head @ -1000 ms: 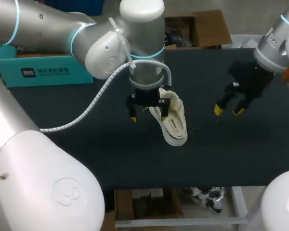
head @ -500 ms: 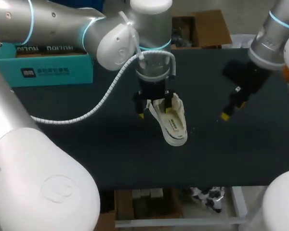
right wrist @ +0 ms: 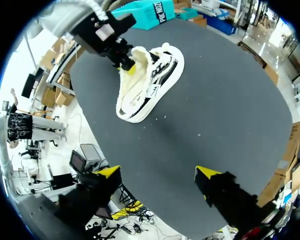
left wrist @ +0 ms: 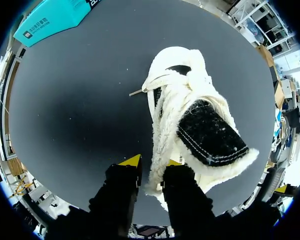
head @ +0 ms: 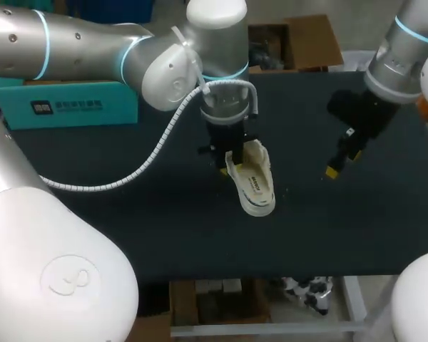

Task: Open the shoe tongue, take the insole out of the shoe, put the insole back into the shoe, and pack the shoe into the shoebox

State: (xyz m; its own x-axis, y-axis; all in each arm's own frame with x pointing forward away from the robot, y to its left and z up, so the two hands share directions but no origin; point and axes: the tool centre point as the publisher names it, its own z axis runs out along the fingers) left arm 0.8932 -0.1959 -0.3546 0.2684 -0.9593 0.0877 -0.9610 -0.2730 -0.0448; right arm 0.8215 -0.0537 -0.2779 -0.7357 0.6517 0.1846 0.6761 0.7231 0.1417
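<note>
Black matting covers the table [head: 128, 214] where I am running both arms. Well back from its front edge, about midway between left and right, the toe of the white shoe [head: 253, 185] points toward me, with the body of the shoe running back toward the middle of the surface. It sits tilted rather than flat, a pale printed face turned up and toward the right edge, and I cannot tell whether its toe rests on the matting.

At the shoe's far end, the left gripper [head: 230, 158] comes straight down from above. The left wrist view shows its fingers drawn to a narrow gap and closing on the fleecy white trim of the shoe [left wrist: 190, 100] between the two yellow tips [left wrist: 152, 162]. A black, fleece-bordered flap stands just beside them.

Well apart, toward the right edge, the right gripper [head: 340, 153] hangs above bare matting. Its fingers are spread wide and hold nothing [right wrist: 158, 175], and the shoe [right wrist: 147, 82] lies to the left of it.

Farthest back, at the far-left corner, sits the teal shoebox [head: 64, 103], well away from the shoe and both grippers. It also shows beyond the shoe in both wrist views [left wrist: 50, 22] [right wrist: 145, 12].
</note>
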